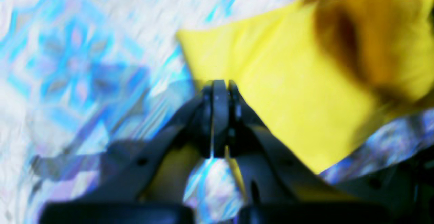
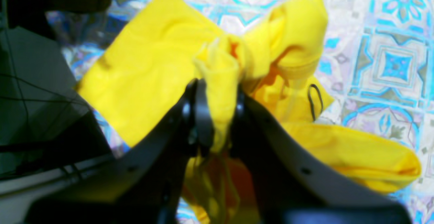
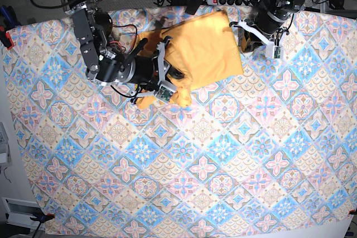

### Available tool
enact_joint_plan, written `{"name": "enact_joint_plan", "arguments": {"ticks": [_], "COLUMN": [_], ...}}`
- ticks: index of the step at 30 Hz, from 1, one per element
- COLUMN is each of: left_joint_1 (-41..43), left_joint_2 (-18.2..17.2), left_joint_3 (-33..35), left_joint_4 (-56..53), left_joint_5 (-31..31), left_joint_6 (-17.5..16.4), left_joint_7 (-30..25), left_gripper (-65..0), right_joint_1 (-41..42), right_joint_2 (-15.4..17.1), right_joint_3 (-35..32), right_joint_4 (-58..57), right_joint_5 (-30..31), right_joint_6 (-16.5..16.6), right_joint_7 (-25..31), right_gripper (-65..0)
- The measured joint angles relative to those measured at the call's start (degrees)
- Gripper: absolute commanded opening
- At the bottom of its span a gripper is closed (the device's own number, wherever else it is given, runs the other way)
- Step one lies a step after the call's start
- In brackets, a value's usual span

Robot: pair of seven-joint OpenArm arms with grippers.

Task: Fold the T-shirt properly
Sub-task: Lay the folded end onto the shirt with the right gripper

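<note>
Pale yellow-orange soft cloth T-shirt [image 3: 201,54] is held by the right gripper only, bunched and folded. Right gripper [image 2: 215,115] is clamped on a bunched fold, cloth spilling ahead and to either side of it. Left gripper [image 1: 220,90] is closed on nothing beside the cloth edge; cloth spreads fwd and to one side, above the blue-pink patterned worktop [image 3: 223,165].

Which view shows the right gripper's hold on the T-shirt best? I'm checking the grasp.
The right wrist view: the right gripper clamps a bunched fold of the T-shirt between its fingers. The base view shows that gripper small, amid the cloth. The left wrist view shows the shirt and the worktop, blurred.
</note>
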Motion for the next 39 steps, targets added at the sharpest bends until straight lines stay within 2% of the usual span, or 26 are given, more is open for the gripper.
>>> {"name": "enact_joint_plan", "arguments": {"ticks": [4,11,16,20,26,29,33,39], "left_joint_1": [-2.23,-8.13,-12.37,-15.52,-16.13,-16.15,-16.15,-16.15], "left_joint_2": [0.09,0.63,3.69,4.70,5.03,5.03,5.03,5.03], "left_joint_3": [0.31,6.03,6.80,6.78,6.82,6.82,6.82,6.82], "left_joint_4": [-4.37,-10.67,-13.05,-16.61,-17.00,-17.00,-17.00,-16.96], "left_joint_5": [0.11,-0.28,-0.11,-0.42,-0.31,-0.31,-0.31,-0.31], "left_joint_6": [0.17,0.15,-0.26,-0.72,-0.52,-0.52,-0.52,-0.52], "left_joint_7": [-0.20,-0.50,-0.37,-1.11,-1.33,-1.33,-1.36,-1.36], "left_gripper": [-65.0,-65.0,-65.0,-65.0,-65.0,-65.0,-65.0,-65.0], "right_joint_1": [0.22,1.77,1.40,1.40,2.86,4.61,5.68,5.60], "right_joint_2": [-0.37,-0.28,-0.24,-0.02,-0.26,-0.31,-2.56,-3.54], "right_joint_3": [-0.11,0.04,0.00,-0.02,-0.55,-3.93,-7.06,-8.61], "right_joint_4": [0.00,0.00,0.00,0.00,0.00,-0.02,-0.90,-4.66], "right_joint_5": [0.22,0.22,0.20,0.13,0.20,-0.02,0.20,0.09], "right_joint_6": [0.00,0.00,0.00,0.00,-0.02,-0.02,-0.15,0.00], "right_joint_7": [0.28,0.24,0.07,0.11,0.09,-0.48,0.26,0.31], "right_gripper": [-64.8,-64.8,-64.8,-64.8,-64.7,-64.7,-64.7,-64.6]}}
